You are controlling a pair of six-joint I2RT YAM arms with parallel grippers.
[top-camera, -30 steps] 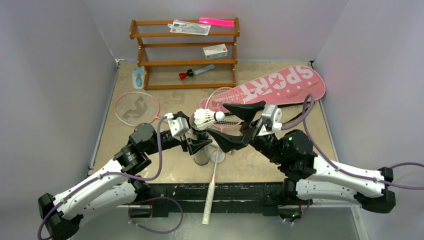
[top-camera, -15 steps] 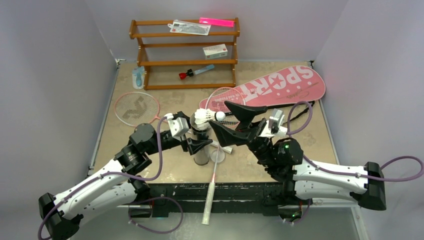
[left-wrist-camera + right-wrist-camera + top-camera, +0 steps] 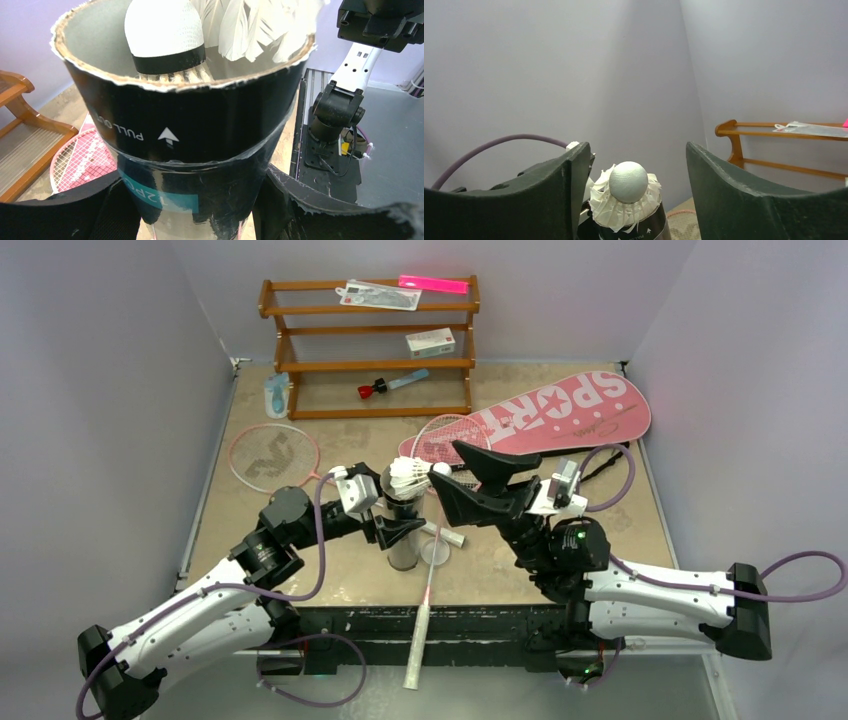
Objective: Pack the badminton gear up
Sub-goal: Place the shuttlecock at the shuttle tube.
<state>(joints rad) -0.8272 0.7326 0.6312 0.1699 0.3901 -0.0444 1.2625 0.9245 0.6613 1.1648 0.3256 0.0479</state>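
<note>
**Black tube**: upright, clamped between the left fingers below its open mouth.

**Shuttlecock**: sticks out of that mouth, tilted. Its long axis points cork-first at the right fingers.

**Right fingers:** apart, one on each side of the cork, touching nothing. The cork lies straight ahead between them, so the right arm is nearer for the next push or pinch.

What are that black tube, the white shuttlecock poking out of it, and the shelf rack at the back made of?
The tube is probably cardboard with a glossy black wrap; its torn rim shows a brown, fibrous edge. The shuttlecock has real-looking white feathers and a rounded head with a woven-textured white cover, core unseen. The rack looks like wood, warm brown with a smooth varnished look.
</note>
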